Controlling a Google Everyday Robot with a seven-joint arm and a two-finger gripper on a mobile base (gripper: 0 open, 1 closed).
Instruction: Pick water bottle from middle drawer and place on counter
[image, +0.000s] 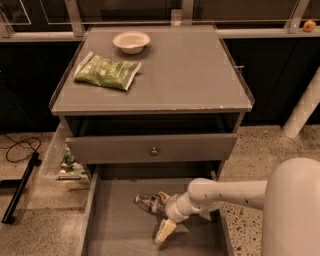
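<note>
I have the gripper (164, 215) low inside the open middle drawer (112, 230), reaching in from the right on the pale arm (225, 192). The water bottle (149, 202) lies on its side on the drawer's bare floor, near the middle of the drawer. Its long axis runs roughly left to right, with the right end pointing at my wrist.

The fingers (165, 231) are spread apart and not clamped on anything. One sits on the near side of the bottle, and I make out the other just past its far side. So the bottle lies immediately left of the gripper, with its right end at or just inside the gap. I can't tell whether either finger is touching it.

My judgement is that the grasp turns on this: the fingers straddle the bottle across its width, which is the right way to take it. I'd want to ease a little further left before closing, so I catch the body and not just the end.

Above, the counter (200, 75) carries a green snack bag (106, 71) at its left and a small bowl (131, 41) at the far edge. The right half of that surface is where I'd aim to set the bottle down.
</note>
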